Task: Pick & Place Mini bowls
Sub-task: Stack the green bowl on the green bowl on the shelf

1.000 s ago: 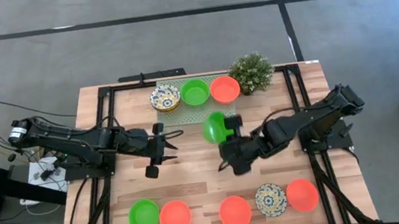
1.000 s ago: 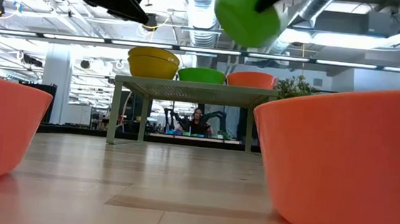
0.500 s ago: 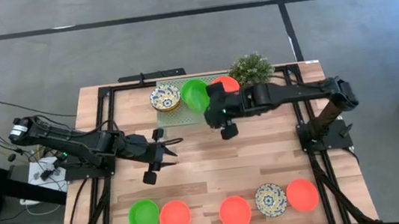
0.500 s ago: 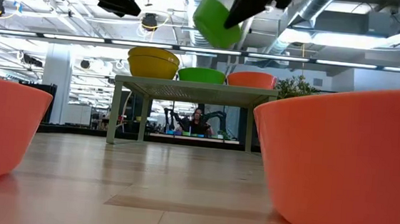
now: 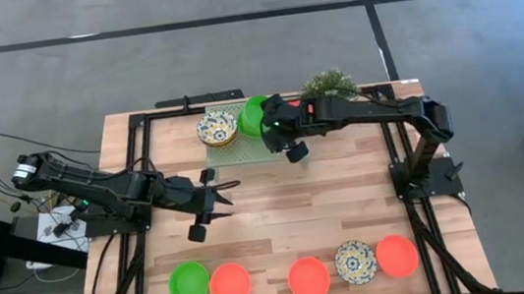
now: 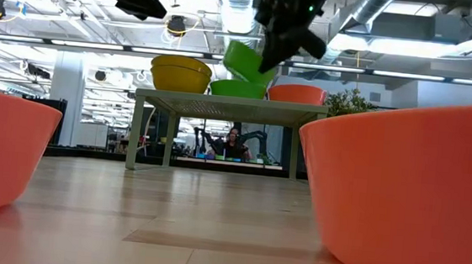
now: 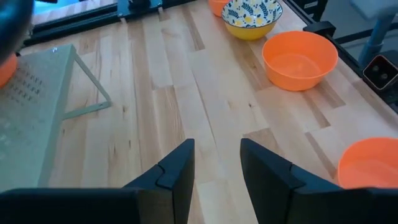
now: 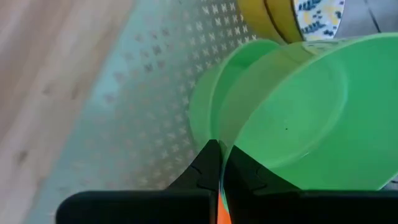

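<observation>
My right gripper (image 5: 277, 130) is at the far edge, shut on a bright green mini bowl (image 5: 254, 116). It holds the bowl tilted just above another green bowl (image 6: 238, 88) that sits on the raised perforated rack (image 5: 228, 149). The rack also carries stacked blue-yellow patterned bowls (image 5: 216, 128) and a red-orange bowl (image 6: 296, 93), which my arm hides in the high view. My left gripper (image 5: 210, 197) hangs open over the table's left middle, touching nothing. Five more bowls line the near edge: green (image 5: 189, 282), orange (image 5: 229, 285), orange (image 5: 308, 278), patterned (image 5: 355, 261), orange (image 5: 396, 255). My right gripper pinches the green bowl's rim (image 8: 217, 148) between its two fingers, one on each side of the wall. The bowl (image 6: 246, 61) is lifted clear and tilted, sticking out to the left of the fingers, close over the green bowl (image 8: 202, 109) on the rack.
A small potted plant (image 5: 330, 83) stands at the far edge, right of the rack and beside my right arm. Bare wood (image 5: 289, 213) lies between the rack and the near row of bowls. In the low view, big orange bowls (image 6: 408, 196) fill the foreground.
My right gripper has carried the green bowl from the table's middle toward the far edge and a little left. It has then come over the rack, and the bowl now hangs tilted just above the green bowl there. My left gripper has drifted slightly toward the near edge.
</observation>
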### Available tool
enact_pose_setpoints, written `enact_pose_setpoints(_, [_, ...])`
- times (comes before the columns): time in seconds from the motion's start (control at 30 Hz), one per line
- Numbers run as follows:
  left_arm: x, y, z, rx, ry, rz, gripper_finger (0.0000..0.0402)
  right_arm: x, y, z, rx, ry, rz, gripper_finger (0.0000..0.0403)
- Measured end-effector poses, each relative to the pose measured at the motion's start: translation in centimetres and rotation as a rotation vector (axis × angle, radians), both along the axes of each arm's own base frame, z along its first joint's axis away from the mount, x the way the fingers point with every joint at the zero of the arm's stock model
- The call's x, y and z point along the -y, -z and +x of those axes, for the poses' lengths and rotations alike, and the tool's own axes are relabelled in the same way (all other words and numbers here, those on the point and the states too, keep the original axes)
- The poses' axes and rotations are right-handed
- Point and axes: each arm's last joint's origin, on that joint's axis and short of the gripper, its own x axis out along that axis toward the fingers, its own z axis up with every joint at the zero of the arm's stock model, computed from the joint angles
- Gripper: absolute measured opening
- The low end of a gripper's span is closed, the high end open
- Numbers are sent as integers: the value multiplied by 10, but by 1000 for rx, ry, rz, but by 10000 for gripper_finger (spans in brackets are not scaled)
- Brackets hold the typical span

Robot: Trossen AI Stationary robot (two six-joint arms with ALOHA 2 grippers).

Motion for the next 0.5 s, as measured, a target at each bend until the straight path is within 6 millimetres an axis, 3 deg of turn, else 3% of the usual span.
enact_pose_setpoints(0.5, [0,-1,0,-4,-48,-78,131,15,12,6,-30,-41,7,6])
